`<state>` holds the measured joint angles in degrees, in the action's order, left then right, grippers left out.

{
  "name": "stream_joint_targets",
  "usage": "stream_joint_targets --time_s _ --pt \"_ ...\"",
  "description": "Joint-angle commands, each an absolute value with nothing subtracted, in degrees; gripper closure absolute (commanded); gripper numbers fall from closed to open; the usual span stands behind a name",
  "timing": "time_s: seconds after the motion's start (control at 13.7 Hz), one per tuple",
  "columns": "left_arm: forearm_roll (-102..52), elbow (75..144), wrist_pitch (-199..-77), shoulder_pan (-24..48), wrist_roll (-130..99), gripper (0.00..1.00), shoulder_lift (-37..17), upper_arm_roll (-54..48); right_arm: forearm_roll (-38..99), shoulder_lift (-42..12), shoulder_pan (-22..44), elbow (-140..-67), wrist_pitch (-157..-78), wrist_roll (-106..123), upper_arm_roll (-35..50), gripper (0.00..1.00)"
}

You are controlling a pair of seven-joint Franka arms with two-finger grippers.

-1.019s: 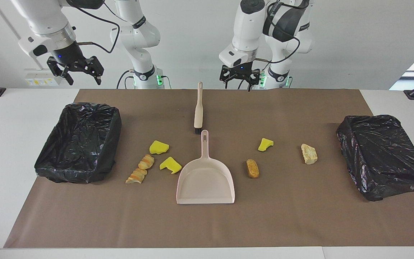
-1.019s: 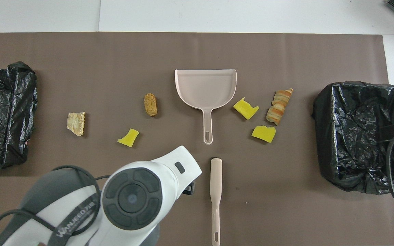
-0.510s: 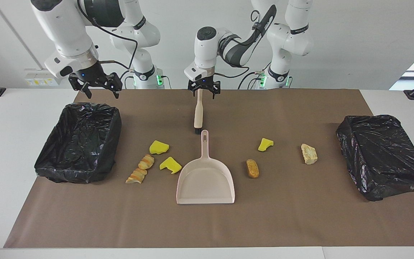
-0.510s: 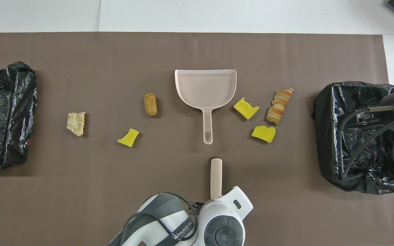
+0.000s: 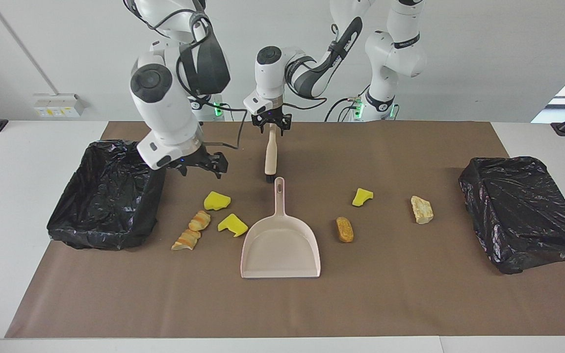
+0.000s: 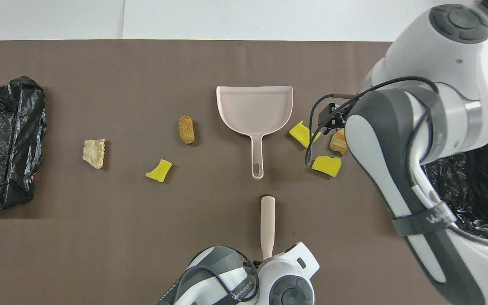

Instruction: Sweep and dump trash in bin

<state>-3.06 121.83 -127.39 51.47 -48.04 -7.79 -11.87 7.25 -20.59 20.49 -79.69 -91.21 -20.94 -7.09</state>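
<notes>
Several trash scraps lie on the brown mat. Yellow sponge chunks (image 5: pixel 217 200) (image 5: pixel 232 224) and striped bread pieces (image 5: pixel 199 220) lie between the beige dustpan (image 5: pixel 280 245) and the bin at the right arm's end. A yellow chunk (image 5: pixel 362 196), a brown bread piece (image 5: pixel 345 229) and a tan piece (image 5: pixel 422 209) lie toward the left arm's end. The brush (image 5: pixel 270 157) lies nearer the robots than the dustpan's handle. My left gripper (image 5: pixel 273 126) is down at the brush handle's end. My right gripper (image 5: pixel 203 166) hangs open and empty above the mat, over the sponge chunks.
Two bins lined with black bags stand at the mat's ends, one at the right arm's end (image 5: pixel 106 230) and one at the left arm's end (image 5: pixel 532 245). In the overhead view the right arm covers part of its bin (image 6: pixel 472 190) and a bread piece (image 6: pixel 337 143).
My right arm has swung from over its bin toward the table's middle and come lower, over the sponge chunks. My left gripper has settled lower onto the brush handle's end. Brush and trash have not moved.
</notes>
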Motion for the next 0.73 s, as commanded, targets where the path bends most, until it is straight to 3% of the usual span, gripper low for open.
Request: stream_joint_targets --time_s 0.0,0.15,0.36,0.66 --pt "-3.34 123.22 -126.31 53.17 -48.43 0.68 -6.51 -10.81 9.93 -26.53 23.89 -74.18 -90.79 -26.09 -7.12 0.00" --pt "-3.34 122.96 -122.45 52.56 -47.99 0.96 -5.54 -10.72 10.98 -28.99 25.66 -73.13 -92.71 -27.51 -7.21 0.00" --pt "-3.34 122.87 -118.68 50.98 -48.16 1.00 -2.73 -10.28 11.16 -33.12 28.64 -70.68 -94.83 -29.09 -6.51 0.00" --pt "-3.16 123.13 -104.36 44.31 -48.60 1.00 3.94 -10.02 11.08 -36.21 29.27 -70.13 -98.78 -29.18 -3.79 0.00"
